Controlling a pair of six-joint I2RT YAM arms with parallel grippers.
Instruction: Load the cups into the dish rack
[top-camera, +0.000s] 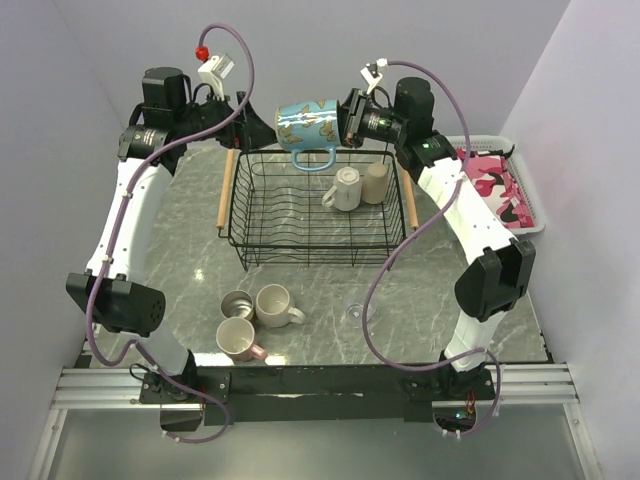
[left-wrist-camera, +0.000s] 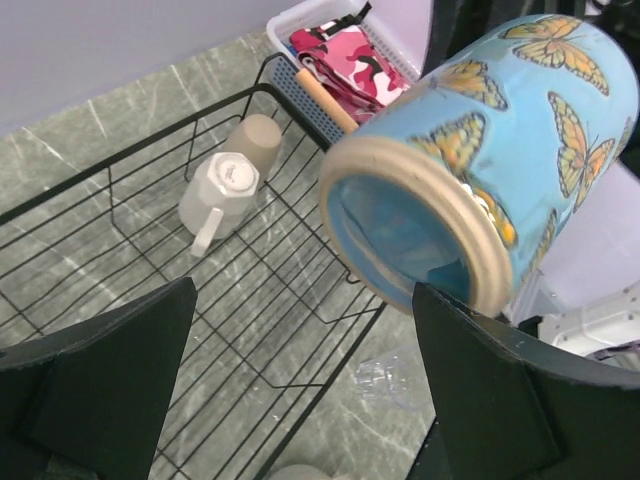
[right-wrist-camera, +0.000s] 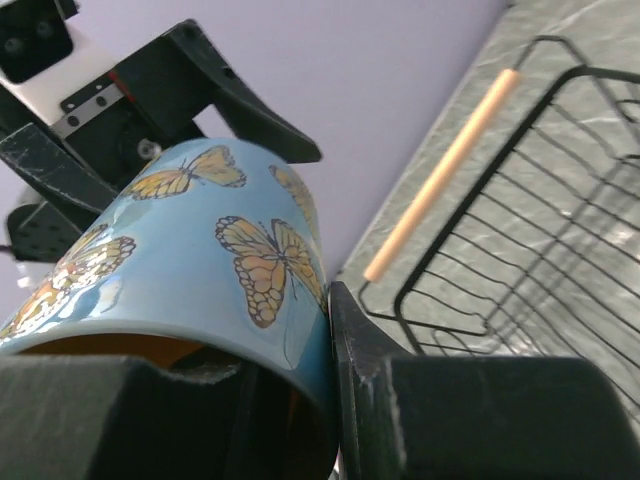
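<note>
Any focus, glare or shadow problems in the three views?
Top external: sharp, evenly lit, soft shadows only; the clear glass nearly vanishes against the marble table. Left wrist: blue mug crisp, left fingers dark and featureless. Right wrist: close right fingers slightly soft, mild sheen on the mug.

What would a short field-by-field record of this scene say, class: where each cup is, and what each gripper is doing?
held cup: blue butterfly-patterned ceramic mug, on its side, in the air by the rack's far edge
right gripper: shut on the blue mug's rim
left gripper: open, beside the mug, holding nothing
in black wire dish rack: white ceramic mug, tan cup
on grey marble table: steel cup, second white mug, pink mug, clear glass
aside: white plastic basket, pink camouflage cloth
</note>
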